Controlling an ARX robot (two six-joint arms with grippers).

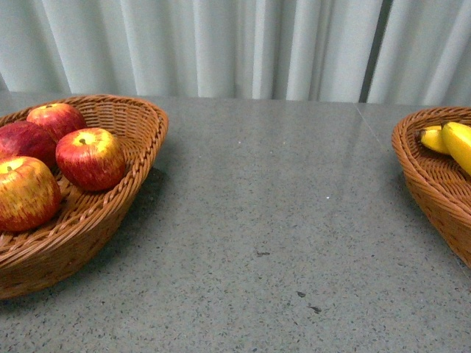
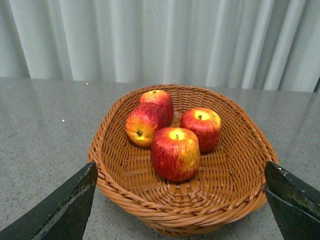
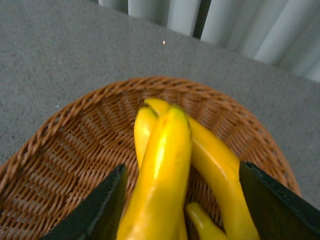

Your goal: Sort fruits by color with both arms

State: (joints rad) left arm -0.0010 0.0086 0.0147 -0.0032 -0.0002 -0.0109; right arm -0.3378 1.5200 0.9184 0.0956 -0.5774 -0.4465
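Several red-and-yellow apples [image 1: 90,158] lie in a wicker basket [image 1: 140,121] at the left. Yellow bananas [image 1: 458,143] lie in a second wicker basket [image 1: 419,176] at the right edge. Neither arm shows in the front view. In the left wrist view my left gripper [image 2: 182,210] is open and empty, its fingers [image 2: 65,210] spread just short of the apple basket's near rim [image 2: 115,185], with the nearest apple [image 2: 175,152] beyond. In the right wrist view my right gripper [image 3: 182,205] is open, its fingers [image 3: 95,215] either side of the bananas [image 3: 162,175] in their basket [image 3: 75,150].
The baskets stand on a grey speckled table [image 1: 280,206] with a wide stretch of surface between them. A pale pleated curtain [image 1: 235,44] hangs behind the table's far edge.
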